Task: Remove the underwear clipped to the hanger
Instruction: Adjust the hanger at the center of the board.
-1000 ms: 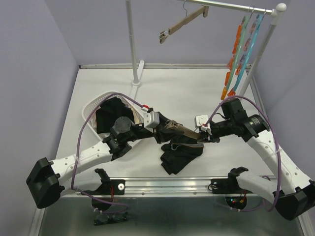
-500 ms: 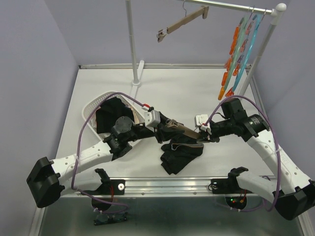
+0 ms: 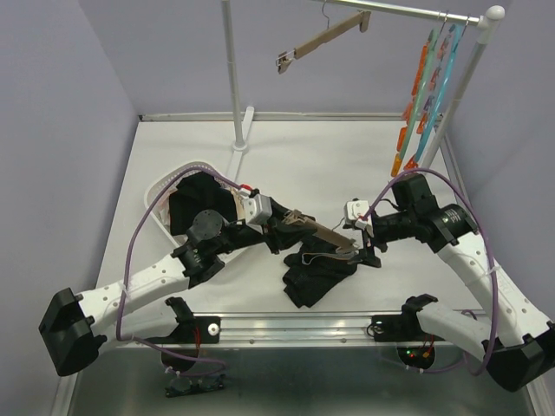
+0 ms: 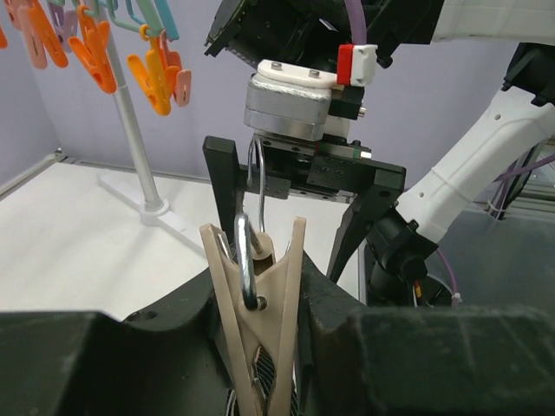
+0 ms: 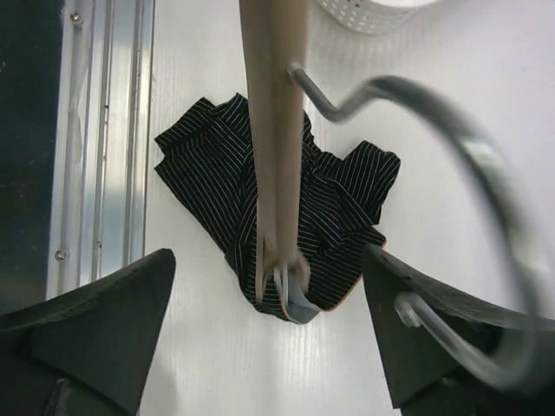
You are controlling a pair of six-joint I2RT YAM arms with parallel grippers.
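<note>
Left gripper (image 3: 277, 227) pinches the left-end clip of the wooden clip hanger (image 3: 316, 230), apparently steadying it, right gripper (image 3: 362, 253) spreads wide at its right end, and the striped black underwear (image 3: 314, 276) lies crumpled underneath, near centre, possibly freed.

The underwear (image 5: 199, 173) is soft, matt black cloth with thin pale stripes. The hanger (image 5: 273, 130) is beige, smooth and matt, perhaps wood. Its hook (image 5: 386, 85) is shiny bare metal. The bench (image 3: 329, 156) is white and smooth. The basket (image 5: 373, 13) looks like white perforated plastic.
</note>
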